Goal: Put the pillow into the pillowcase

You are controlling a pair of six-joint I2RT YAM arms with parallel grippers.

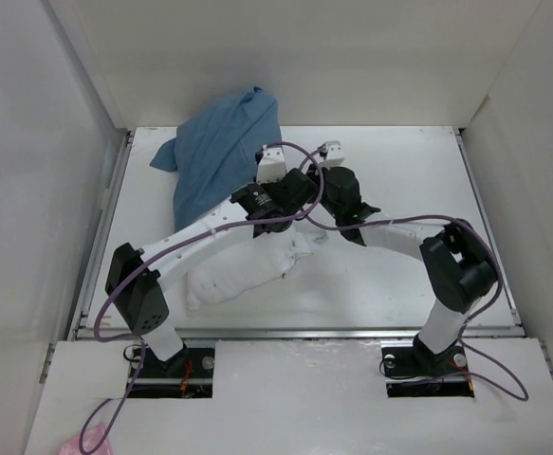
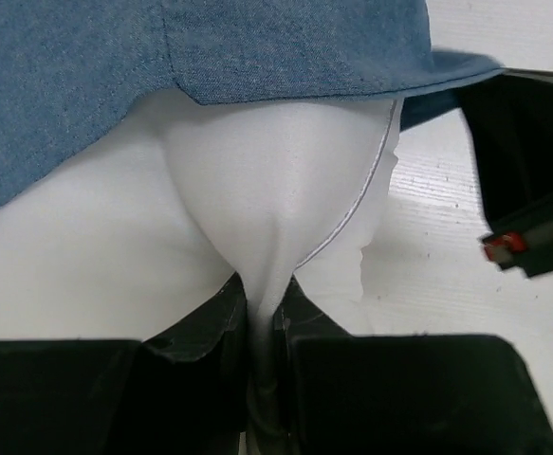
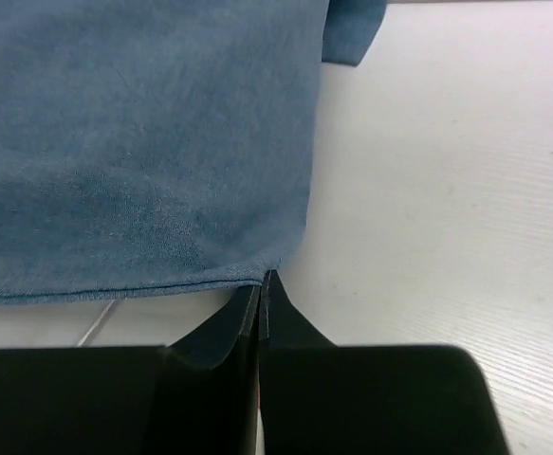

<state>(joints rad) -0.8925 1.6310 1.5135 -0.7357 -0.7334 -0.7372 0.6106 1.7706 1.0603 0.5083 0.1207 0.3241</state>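
The white pillow (image 1: 238,270) lies in the middle of the table, partly under my left arm. The blue pillowcase (image 1: 221,152) lies bunched at the far left. My left gripper (image 1: 274,159) is shut on a pinched fold of the pillow (image 2: 257,190), the jaws (image 2: 260,289) squeezing white fabric just under the pillowcase's hem (image 2: 162,47). My right gripper (image 1: 328,152) is beside it. Its tips (image 3: 262,282) are shut on the corner of the pillowcase's hem (image 3: 134,142), which hangs raised over the pillow.
White walls close in the table (image 1: 399,171) at the back and both sides. Purple cables (image 1: 390,223) loop across both arms. The right gripper's black body (image 2: 527,171) sits close to the right of my left gripper. A pink object (image 1: 77,444) lies off the table, near left.
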